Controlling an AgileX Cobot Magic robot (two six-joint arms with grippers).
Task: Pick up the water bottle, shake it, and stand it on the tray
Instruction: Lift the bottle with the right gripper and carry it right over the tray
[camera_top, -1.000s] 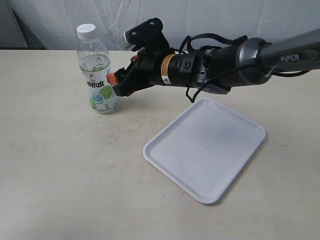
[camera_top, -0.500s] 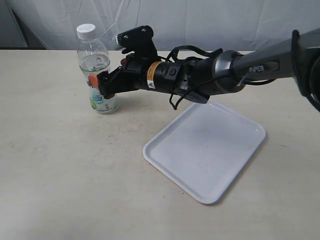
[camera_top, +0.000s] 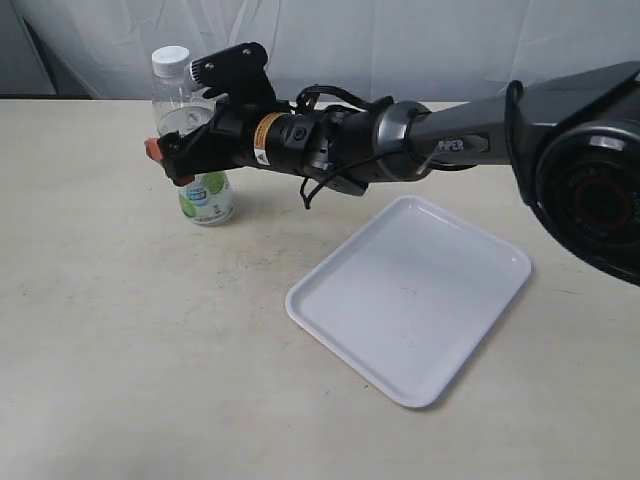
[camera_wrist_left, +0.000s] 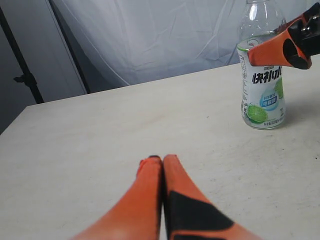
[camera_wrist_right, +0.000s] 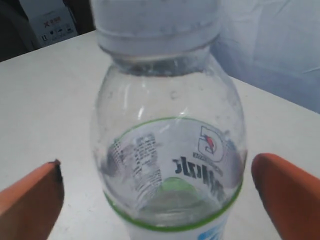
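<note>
The water bottle (camera_top: 206, 196) stands upright on the table at the far left, white cap on, with a little liquid inside. My right gripper (camera_top: 176, 150) reaches across from the right and is open, one orange finger on each side of the bottle's upper label. In the right wrist view the bottle (camera_wrist_right: 170, 150) fills the gap between the fingertips (camera_wrist_right: 32, 197), with space left on both sides. The white tray (camera_top: 410, 300) lies flat to the right of the bottle, with nothing on it. My left gripper (camera_wrist_left: 162, 160) is shut and holds nothing, high over the table some way from the bottle (camera_wrist_left: 262, 92).
The beige table (camera_top: 120, 350) stretches around the bottle and the tray. A white curtain (camera_top: 420, 40) hangs behind its far edge. The right arm (camera_top: 440, 140) spans the space above the tray's far corner.
My right arm has moved left. Its open fingers went from beside the bottle to either side of it. The bottle and the tray have not moved.
</note>
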